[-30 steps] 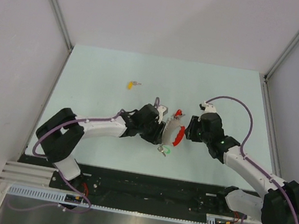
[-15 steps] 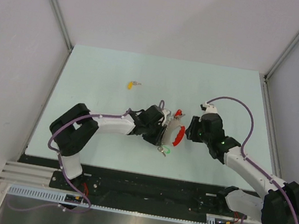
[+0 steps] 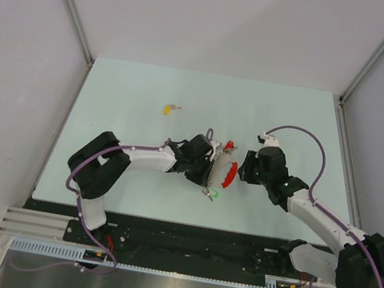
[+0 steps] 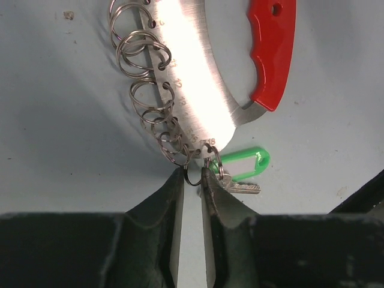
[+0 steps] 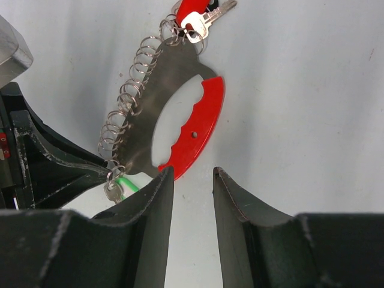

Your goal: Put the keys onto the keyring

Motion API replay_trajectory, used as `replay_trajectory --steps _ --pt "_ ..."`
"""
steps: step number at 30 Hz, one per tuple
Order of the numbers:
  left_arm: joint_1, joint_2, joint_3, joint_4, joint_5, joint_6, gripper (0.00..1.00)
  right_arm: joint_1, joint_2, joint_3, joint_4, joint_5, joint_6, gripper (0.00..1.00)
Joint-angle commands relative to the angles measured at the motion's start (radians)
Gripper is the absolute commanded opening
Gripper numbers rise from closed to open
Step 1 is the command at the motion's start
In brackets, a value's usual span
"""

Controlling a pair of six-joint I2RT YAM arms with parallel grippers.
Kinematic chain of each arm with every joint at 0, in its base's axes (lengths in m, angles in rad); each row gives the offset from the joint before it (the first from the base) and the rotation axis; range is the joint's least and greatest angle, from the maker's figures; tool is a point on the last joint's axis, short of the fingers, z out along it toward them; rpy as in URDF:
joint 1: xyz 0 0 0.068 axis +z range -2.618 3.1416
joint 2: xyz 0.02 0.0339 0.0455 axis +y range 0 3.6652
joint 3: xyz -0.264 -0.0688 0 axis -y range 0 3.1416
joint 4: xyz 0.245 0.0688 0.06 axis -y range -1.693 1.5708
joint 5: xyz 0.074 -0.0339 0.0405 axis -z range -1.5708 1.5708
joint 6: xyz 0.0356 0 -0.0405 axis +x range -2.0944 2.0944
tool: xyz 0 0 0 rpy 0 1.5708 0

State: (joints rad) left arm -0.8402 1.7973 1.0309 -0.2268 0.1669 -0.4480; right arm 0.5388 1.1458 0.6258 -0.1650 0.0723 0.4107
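The keyring (image 4: 192, 66) is a shiny fan-shaped plate with a red curved band (image 4: 273, 54) and several split rings along its edge, lying flat at mid-table (image 3: 225, 173). The green key (image 4: 247, 164) hangs on the end ring, and the red key (image 5: 193, 12) hangs at the opposite end. Far to the back left lies the yellow key (image 3: 167, 109), loose. My left gripper (image 4: 192, 177) is pinched on a small split ring at the plate's tip. The right gripper (image 5: 191, 175) stands open, its fingertips above the table to the right of the red band, nothing between its fingers.
Both arms meet over the middle of the pale green table (image 3: 128, 83), with the left arm's dark fingers (image 5: 54, 162) close beside the keyring. Grey walls (image 3: 13, 72) enclose the table on three sides.
The left gripper's jaws have narrowed around the small ring, and the left arm's elbow has swung to the right. The right arm and the keyring have stayed put.
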Motion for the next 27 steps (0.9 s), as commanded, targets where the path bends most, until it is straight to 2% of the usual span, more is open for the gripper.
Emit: replay_trajectory --steps 1,4,9,12,15,18,19,20,23,27 --pt "-0.002 0.011 0.031 -0.006 0.008 -0.017 0.12 -0.003 -0.02 -0.006 0.025 0.015 0.008 0.37" --pt "-0.002 -0.004 0.024 0.001 -0.003 -0.009 0.0 -0.005 -0.027 -0.008 0.024 0.004 0.008 0.37" --pt "-0.003 -0.116 -0.034 0.063 -0.038 0.037 0.0 -0.005 -0.064 -0.008 0.036 -0.028 0.002 0.39" --pt "-0.003 -0.192 -0.08 0.132 -0.075 0.124 0.0 -0.005 -0.087 -0.009 0.054 -0.062 0.0 0.4" --pt "-0.003 -0.269 -0.109 0.194 -0.096 0.204 0.0 -0.01 -0.106 -0.008 0.077 -0.129 -0.001 0.47" --pt "-0.003 -0.367 -0.213 0.428 -0.087 0.294 0.0 -0.011 -0.113 -0.008 0.093 -0.137 -0.012 0.5" --pt "-0.003 -0.383 -0.303 0.519 -0.087 0.317 0.0 -0.011 -0.115 -0.011 0.104 -0.131 -0.015 0.5" --pt "-0.003 -0.389 -0.334 0.679 -0.098 0.333 0.0 -0.011 -0.116 -0.015 0.114 -0.131 -0.015 0.51" --pt "-0.003 -0.401 -0.342 0.763 -0.041 0.388 0.0 -0.014 -0.155 -0.041 0.186 -0.15 -0.026 0.51" --pt "0.003 -0.423 -0.362 0.868 -0.035 0.414 0.0 -0.013 -0.251 -0.1 0.291 -0.17 -0.05 0.52"
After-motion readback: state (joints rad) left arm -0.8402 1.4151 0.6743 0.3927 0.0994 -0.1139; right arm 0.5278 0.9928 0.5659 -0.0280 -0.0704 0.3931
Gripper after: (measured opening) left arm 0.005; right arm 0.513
